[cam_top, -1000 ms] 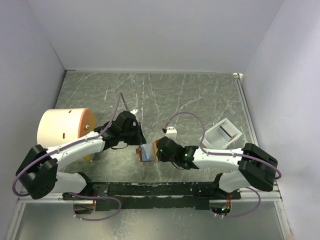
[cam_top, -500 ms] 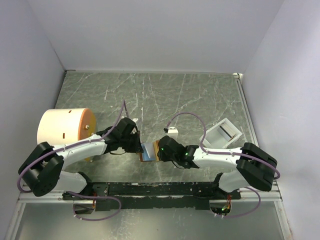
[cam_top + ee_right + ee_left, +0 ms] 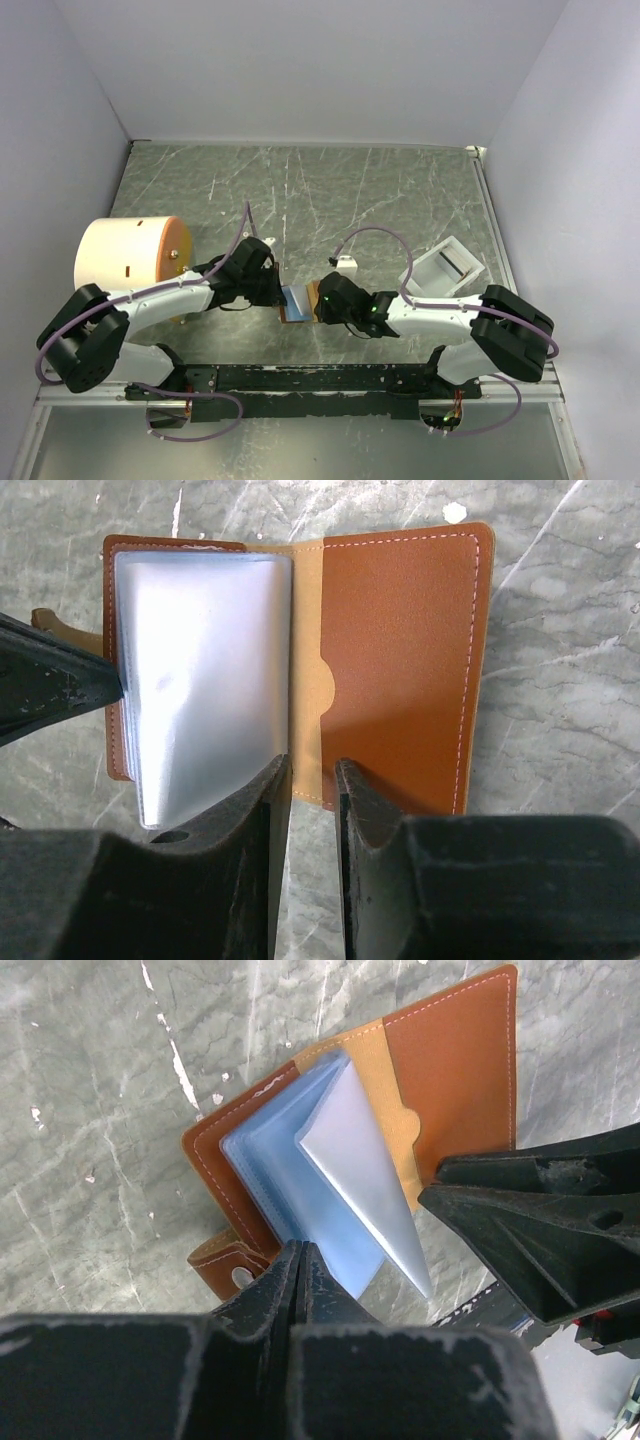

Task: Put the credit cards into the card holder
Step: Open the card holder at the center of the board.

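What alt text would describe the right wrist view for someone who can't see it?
An open brown wallet lies on a marbled table, clear sleeves fanned over its left half. The right gripper hangs over its near edge, fingers slightly apart; the left gripper reaches the sleeves' left edge.

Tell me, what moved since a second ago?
The left gripper swung toward the near edge of the table and in to the left side of the open card holder. Nothing was picked up or let go. The right gripper stayed at the holder's right side. The holder, the white tray and the round tub stayed put.
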You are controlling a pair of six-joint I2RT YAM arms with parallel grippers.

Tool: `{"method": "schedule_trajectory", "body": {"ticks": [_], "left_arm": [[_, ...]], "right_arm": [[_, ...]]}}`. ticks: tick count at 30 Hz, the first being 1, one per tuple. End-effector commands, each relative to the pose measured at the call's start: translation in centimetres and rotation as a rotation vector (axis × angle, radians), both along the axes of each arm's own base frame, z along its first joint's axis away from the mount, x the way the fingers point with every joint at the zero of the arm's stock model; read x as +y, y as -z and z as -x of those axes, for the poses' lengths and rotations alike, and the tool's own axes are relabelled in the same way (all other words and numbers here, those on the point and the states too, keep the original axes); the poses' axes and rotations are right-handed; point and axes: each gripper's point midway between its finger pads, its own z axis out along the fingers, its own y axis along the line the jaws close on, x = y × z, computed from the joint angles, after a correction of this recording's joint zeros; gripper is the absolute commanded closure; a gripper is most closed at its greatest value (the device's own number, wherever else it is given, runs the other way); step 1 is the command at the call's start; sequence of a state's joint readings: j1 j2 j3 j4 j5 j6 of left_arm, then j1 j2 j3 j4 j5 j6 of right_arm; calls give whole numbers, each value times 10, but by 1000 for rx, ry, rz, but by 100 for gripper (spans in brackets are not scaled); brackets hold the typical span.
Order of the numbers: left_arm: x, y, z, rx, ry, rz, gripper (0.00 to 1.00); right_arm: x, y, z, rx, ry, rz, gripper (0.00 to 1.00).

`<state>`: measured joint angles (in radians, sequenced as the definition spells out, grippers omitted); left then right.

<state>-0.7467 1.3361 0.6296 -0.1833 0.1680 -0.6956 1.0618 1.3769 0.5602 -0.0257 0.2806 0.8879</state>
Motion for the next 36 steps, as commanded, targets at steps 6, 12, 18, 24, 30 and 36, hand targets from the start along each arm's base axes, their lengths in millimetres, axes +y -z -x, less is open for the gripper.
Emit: {"method": "schedule_trajectory", "body": {"ticks": [6, 12, 18, 24, 30, 36], "left_arm": [[-5, 3, -10, -26, -7, 8, 93], [-4, 7, -12, -23, -12, -8, 93], [4, 16, -9, -4, -32, -42, 93], [-1, 17, -7, 0, -17, -16, 93], [-6, 12, -13, -7, -11, -12, 93], [-5, 11, -14, -9, -12, -24, 93]], "right_arm": [[-1, 8, 1, 25, 16, -34, 75], [-1, 8, 0, 23, 20, -36, 75], [-1, 8, 1, 28, 11, -41, 74], [16, -14, -1, -8, -55, -97, 59], [9, -10, -14, -19, -16, -64, 71], [-4, 11, -14, 23, 17, -43, 78]]}}
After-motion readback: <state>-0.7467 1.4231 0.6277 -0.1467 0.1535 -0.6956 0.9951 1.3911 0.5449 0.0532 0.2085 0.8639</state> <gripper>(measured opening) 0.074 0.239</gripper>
